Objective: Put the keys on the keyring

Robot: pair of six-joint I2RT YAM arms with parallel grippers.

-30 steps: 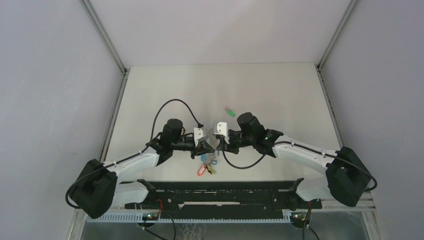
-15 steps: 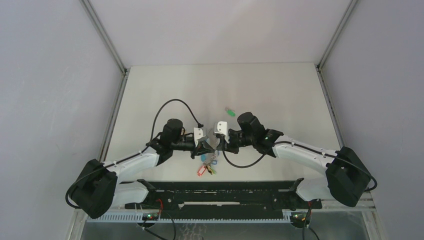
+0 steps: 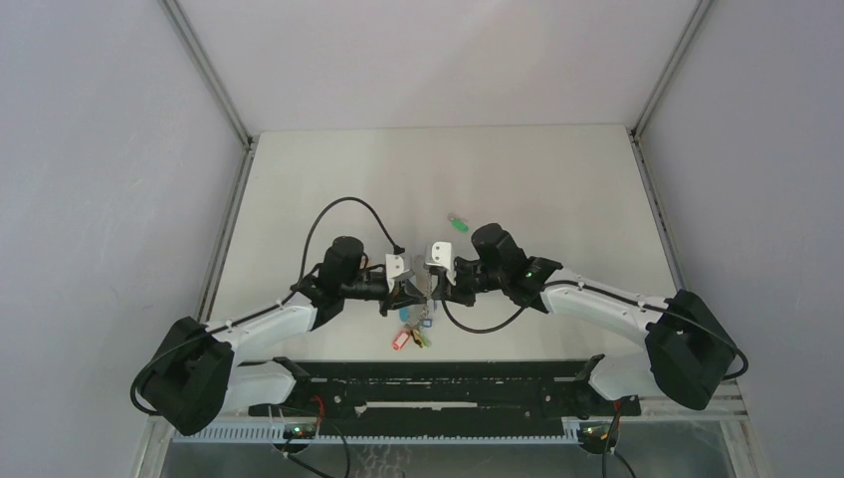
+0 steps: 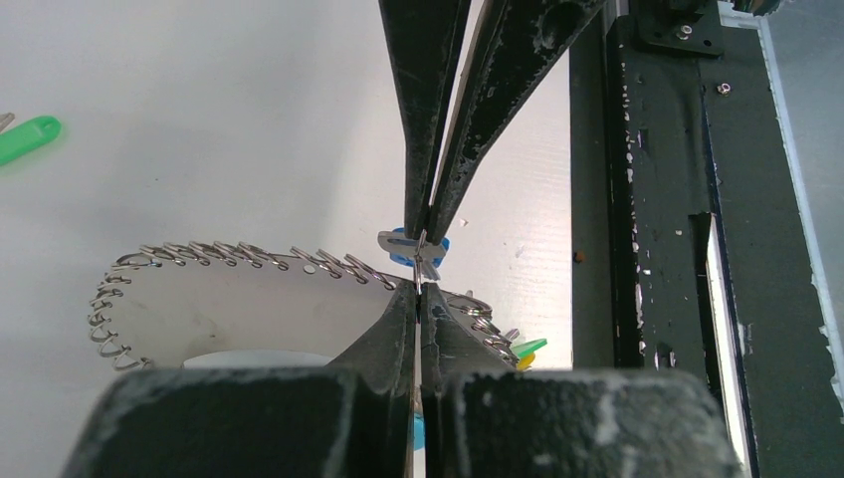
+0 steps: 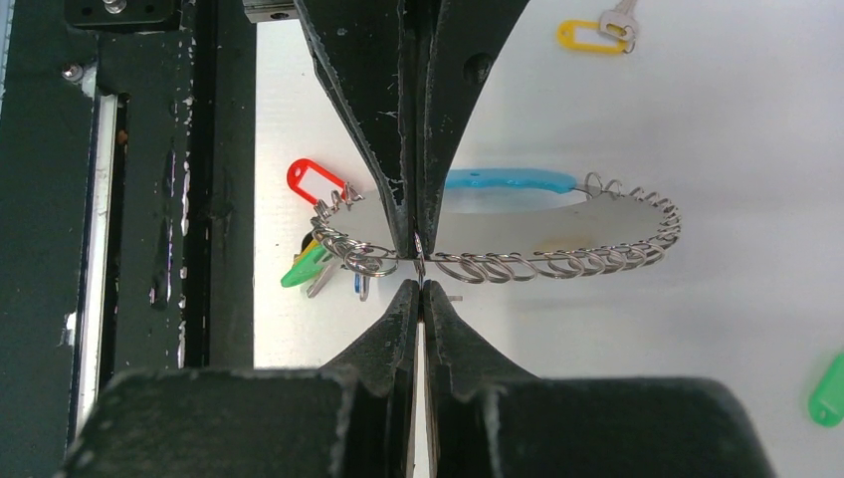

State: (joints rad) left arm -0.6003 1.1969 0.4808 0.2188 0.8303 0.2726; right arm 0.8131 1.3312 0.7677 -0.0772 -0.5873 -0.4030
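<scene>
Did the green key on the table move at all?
No. The green key lies where it was, just as far from the table's back edge.

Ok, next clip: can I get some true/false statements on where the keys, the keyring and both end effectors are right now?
1. The left end effector and the right end effector are both shut, tips meeting at the keyring. True.
2. The green key lies loose on the table, apart from the ring. True.
3. The yellow key is threaded on the keyring. False: it lies on the table, clear of the ring.
4. The left end effector pinches the red tag. False: the tag is free, and that end effector grips the wire.
5. The blue key sits at the right end effector's tips. True.
</scene>
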